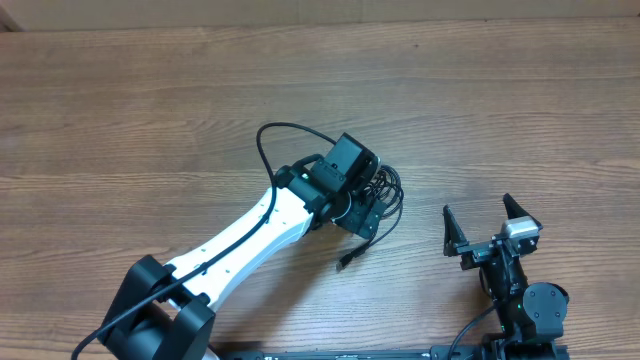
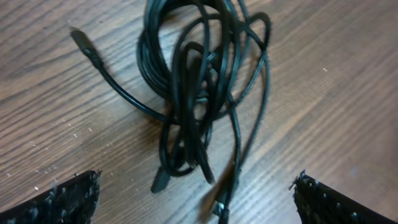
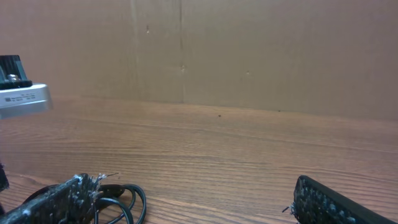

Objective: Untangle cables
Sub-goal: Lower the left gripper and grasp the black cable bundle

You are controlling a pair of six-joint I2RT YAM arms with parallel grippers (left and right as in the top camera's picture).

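A tangled bundle of thin black cables (image 2: 199,81) lies on the wooden table (image 1: 150,110). In the left wrist view one plug (image 2: 84,43) sticks out at the upper left, and a silver-tipped end (image 2: 221,208) lies low between the fingers. My left gripper (image 2: 196,185) hovers open right over the bundle, touching nothing. From overhead the cables (image 1: 391,188) peek out beside the left wrist, with one loose end (image 1: 347,262) trailing toward the front. My right gripper (image 1: 482,222) stands open to the right of the bundle, apart from it; in its own view the right gripper (image 3: 193,186) is empty, with the cables (image 3: 127,198) by its left finger.
The white left arm (image 1: 240,235) crosses from the front left to the centre, with its own thick black wire (image 1: 275,140) looping above it. A brown cardboard wall (image 3: 249,50) closes off the far side of the table.
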